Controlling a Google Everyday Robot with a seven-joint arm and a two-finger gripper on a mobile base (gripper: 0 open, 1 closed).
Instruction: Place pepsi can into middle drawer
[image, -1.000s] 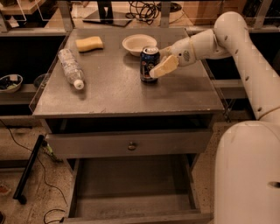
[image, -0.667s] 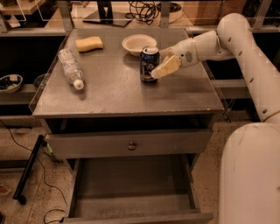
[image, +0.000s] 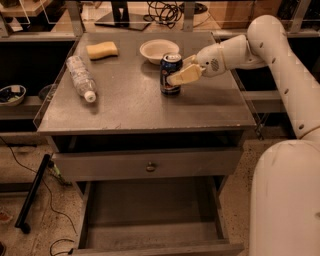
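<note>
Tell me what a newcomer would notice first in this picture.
The big white arm reaches in from the right, its gripper at the pepsi can standing near the middle of the grey table. Below, the middle drawer stands wide open with a bare floor. A clear bottle lies on its side at the table's left.

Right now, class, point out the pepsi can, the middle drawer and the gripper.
pepsi can (image: 167, 70), camera view: blue side wall.
middle drawer (image: 150, 206), camera view: bare floor, pulled open.
gripper (image: 179, 72), camera view: tan front end, beside the can.
</note>
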